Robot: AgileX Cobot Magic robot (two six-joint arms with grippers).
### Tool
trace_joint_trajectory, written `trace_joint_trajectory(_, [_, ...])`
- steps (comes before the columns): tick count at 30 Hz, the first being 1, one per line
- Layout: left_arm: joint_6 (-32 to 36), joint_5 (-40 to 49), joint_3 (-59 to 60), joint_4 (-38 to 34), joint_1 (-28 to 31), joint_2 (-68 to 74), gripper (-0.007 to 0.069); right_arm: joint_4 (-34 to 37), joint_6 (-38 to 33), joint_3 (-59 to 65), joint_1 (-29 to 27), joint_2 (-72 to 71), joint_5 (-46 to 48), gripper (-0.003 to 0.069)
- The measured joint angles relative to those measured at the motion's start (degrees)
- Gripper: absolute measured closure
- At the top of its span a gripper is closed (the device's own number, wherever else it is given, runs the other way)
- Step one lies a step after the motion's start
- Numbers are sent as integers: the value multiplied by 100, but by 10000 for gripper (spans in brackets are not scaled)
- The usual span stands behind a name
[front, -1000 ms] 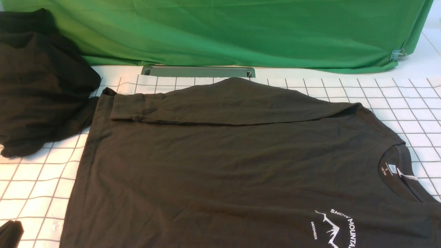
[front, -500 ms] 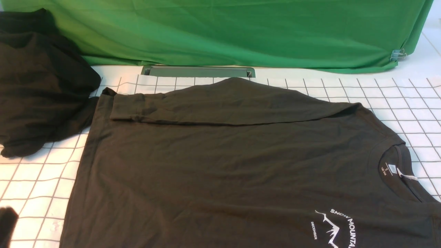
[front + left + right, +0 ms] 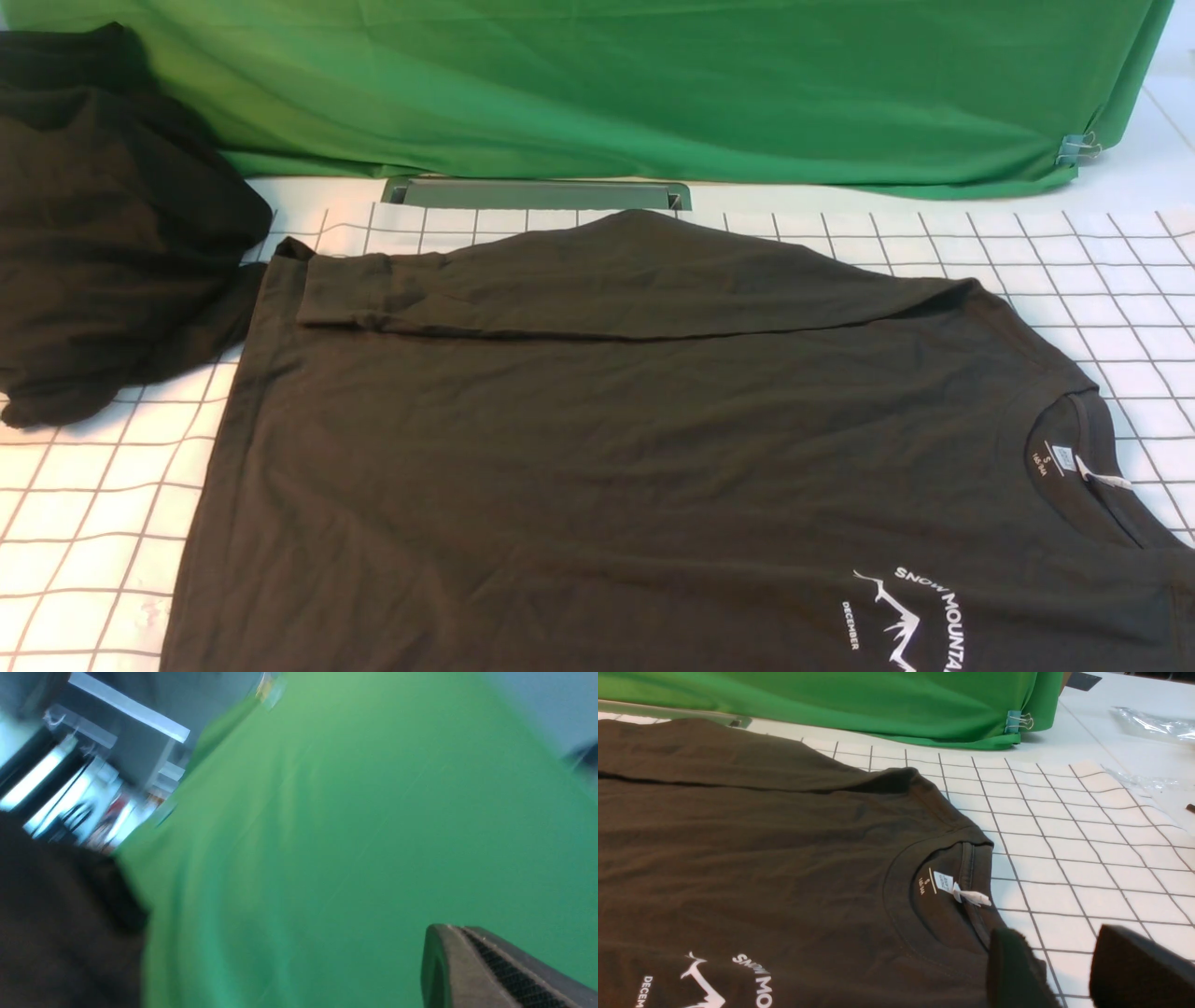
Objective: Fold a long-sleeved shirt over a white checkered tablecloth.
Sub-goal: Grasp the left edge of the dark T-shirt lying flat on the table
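One long-sleeved shirt lies flat, print up, on the single white checkered tablecloth. Its collar points to the robot's right and one sleeve is folded across its far edge. The frame cuts off the near hem and part of the white mountain print. One black cloth heap sits far left against the shirt's corner. One binder clip grips the green backdrop. The right gripper stands parted and empty beside the collar. The left gripper, in a blurred view, is clenched on nothing visible.
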Motion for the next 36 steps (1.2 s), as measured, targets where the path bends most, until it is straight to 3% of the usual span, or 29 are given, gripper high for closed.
trace_joint_trajectory(4, [-133,1312,-1233,536,11,436,622,218,453,0,0,0,-396,417])
trace_joint_trajectory(7, [-126,3142,-2544,870,13,1579,622,703,1730,0,0,0,-1268,417])
trace_joint_trajectory(10, [528,5362,-3756,949,13,3242,622,921,3290,0,0,0,-2182,417])
trace_joint_trajectory(12, [1016,6524,-4112,858,13,4082,622,956,3591,0,0,0,-2413,417])
trace_joint_trajectory(16, [1699,7820,-4267,613,4,5503,622,970,3775,0,0,0,-2594,417])
trace_joint_trajectory(21, [1881,8321,-4122,685,-446,6539,625,957,3889,0,12,0,-2878,434])
trace_joint_trajectory(24, [1293,8359,-3912,1263,-1496,6850,632,695,3757,-473,334,58,-2126,576])
trace_joint_trajectory(26, [1020,8415,-3845,1520,-1796,6881,632,578,3574,-763,490,163,-1774,610])
trace_joint_trajectory(30, [114,8493,-3563,2182,-2600,6908,632,368,2262,-2171,1302,1134,-115,651])
trace_joint_trajectory(33, [23,8394,-3278,2093,-2764,6915,626,339,1604,-3050,1926,2115,957,652])
trace_joint_trajectory(36, [36,8321,-2955,2094,-2770,6919,599,325,1271,-3449,2397,2833,1362,652])
